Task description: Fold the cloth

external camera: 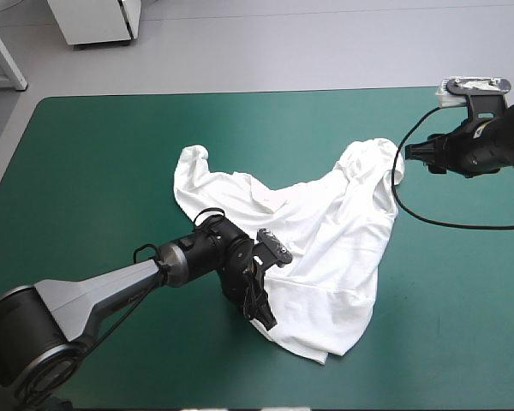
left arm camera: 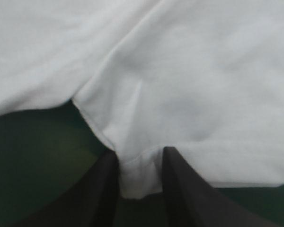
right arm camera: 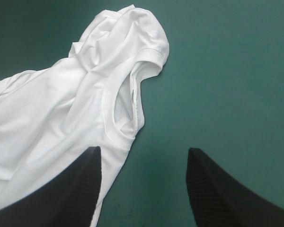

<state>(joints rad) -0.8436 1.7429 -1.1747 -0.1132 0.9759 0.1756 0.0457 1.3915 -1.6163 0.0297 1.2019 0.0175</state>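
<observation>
High view: white short-sleeved fabric T-shirt lies rumpled and half spread on the middle of the table with the teal-green cover. One lobe reaches far-left. The longer run goes from a bunch at the far right down to the near edge of the cloth, so the long axis is roughly far-right to near.

Left gripper, black curved fins, sits at the shirt's near-left edge. Left wrist view: its fingers are nearly together, still closing around a small tab of white hem, with cloth spreading away ahead.

Right gripper hovers just right of the far-right bunch and looks clear of it. Right wrist view: its fingers stand wide apart with mostly bare cover between them. A hemmed opening (neck or sleeve, cannot tell) lies ahead and off to one finger's side.

Key relation: the cloth is left of the right gripper, and the right arm is clearly the nearer one to that far-right bunch. It likely needs to move left and down to pinch there while the left holds the near edge.

No print, brand or readable writing is visible on the shirt.
</observation>
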